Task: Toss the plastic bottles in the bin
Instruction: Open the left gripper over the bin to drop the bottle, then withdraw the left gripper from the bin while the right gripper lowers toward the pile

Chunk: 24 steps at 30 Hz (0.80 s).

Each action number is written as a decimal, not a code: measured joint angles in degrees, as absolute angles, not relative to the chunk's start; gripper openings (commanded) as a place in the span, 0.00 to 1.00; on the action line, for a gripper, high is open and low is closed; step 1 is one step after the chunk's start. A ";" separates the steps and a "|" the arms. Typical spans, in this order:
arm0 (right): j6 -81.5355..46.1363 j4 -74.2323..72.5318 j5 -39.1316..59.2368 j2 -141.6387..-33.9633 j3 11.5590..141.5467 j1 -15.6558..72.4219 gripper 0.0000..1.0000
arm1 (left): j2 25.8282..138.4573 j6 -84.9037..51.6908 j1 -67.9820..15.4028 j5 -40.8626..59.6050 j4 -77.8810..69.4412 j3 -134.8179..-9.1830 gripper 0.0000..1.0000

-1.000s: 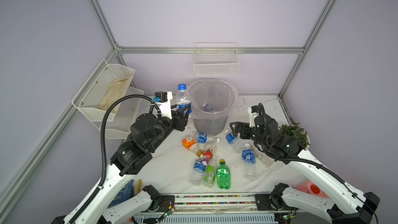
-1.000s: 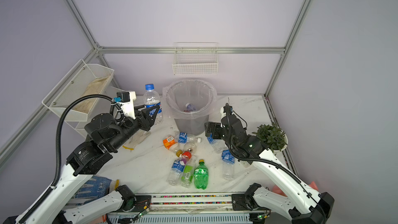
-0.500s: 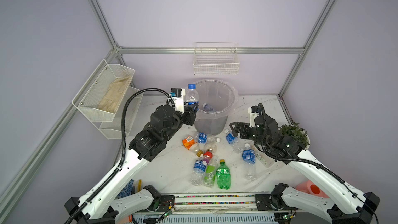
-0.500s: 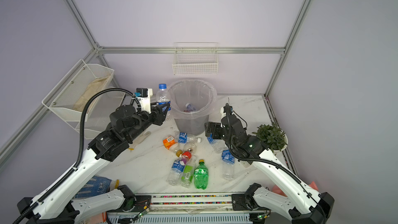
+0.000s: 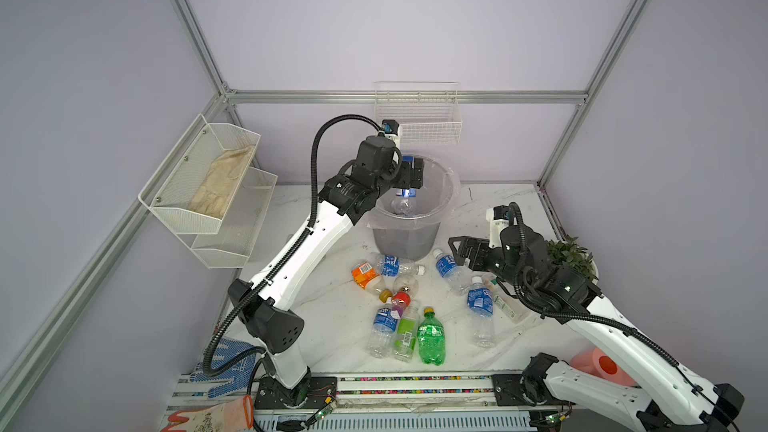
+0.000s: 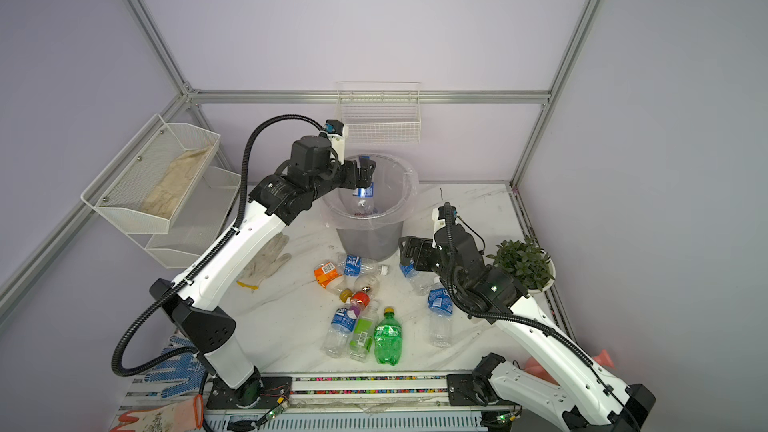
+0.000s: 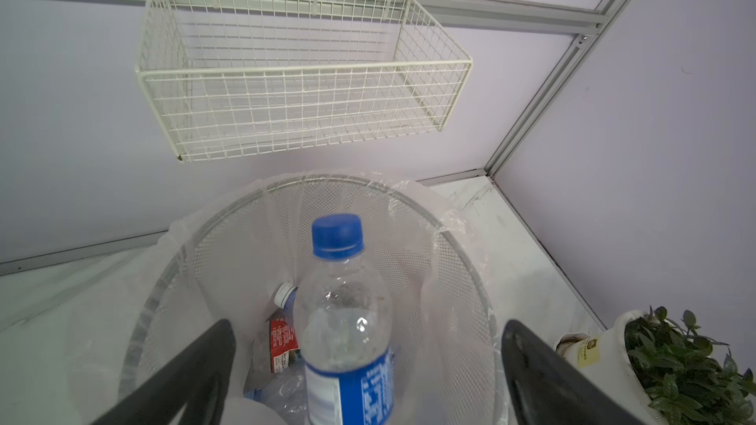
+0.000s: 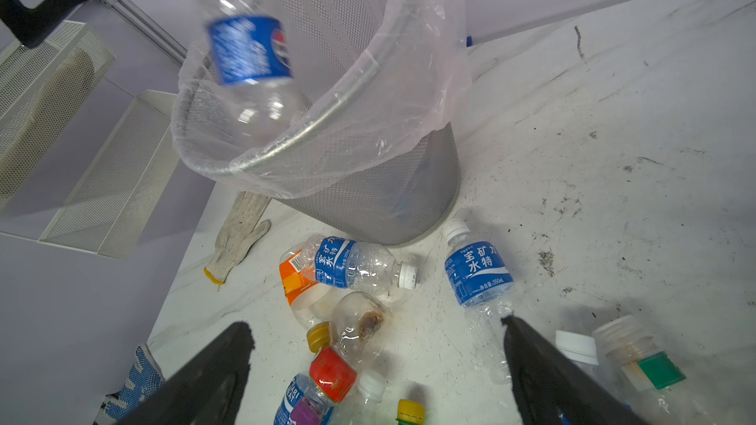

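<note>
My left gripper point(image 5: 409, 178) point(image 6: 361, 176) hangs open over the bin point(image 5: 405, 238) point(image 6: 370, 238), a grey mesh basket with a clear liner. A blue-capped bottle point(image 7: 343, 320) point(image 8: 245, 51) is upright between the spread fingers point(image 7: 196, 361), touching neither, its base inside the rim. More bottles lie at the bin's bottom. Several plastic bottles lie on the table in front of the bin, among them an orange-labelled one point(image 5: 365, 276) and a green one point(image 5: 431, 338). My right gripper point(image 5: 459, 249) point(image 8: 374, 325) stands open, empty, well above a blue-labelled bottle point(image 8: 476, 271).
A white wire basket point(image 5: 417, 122) hangs on the back wall above the bin. A two-tier mesh shelf point(image 5: 208, 184) juts from the left wall. A potted plant point(image 5: 571, 257) stands at the right, a pink watering can point(image 5: 602, 367) front right, a glove point(image 6: 266, 261) left of the bottles.
My left arm swung right from beside the bin to over its mouth, then opened and let go of the blue-capped bottle, which is dropping in. The right arm has not moved.
</note>
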State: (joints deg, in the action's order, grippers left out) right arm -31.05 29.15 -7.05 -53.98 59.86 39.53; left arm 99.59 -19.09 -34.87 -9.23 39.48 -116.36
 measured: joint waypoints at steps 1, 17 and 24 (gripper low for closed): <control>-31.05 29.34 -7.14 -53.52 59.86 39.53 0.97 | 99.11 -19.40 -34.89 -9.13 40.93 -116.25 1.00; -30.85 29.15 -6.90 -55.92 59.20 39.53 0.97 | 67.24 -23.29 -35.68 -9.39 36.29 -92.47 1.00; -30.85 29.21 -6.48 -56.73 58.19 39.53 0.97 | 61.30 -25.87 -35.81 -9.23 36.12 -81.95 1.00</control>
State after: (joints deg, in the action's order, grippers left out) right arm -30.85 29.21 -6.48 -56.73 58.19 39.53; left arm 61.30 -25.87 -35.81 -9.23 36.12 -81.95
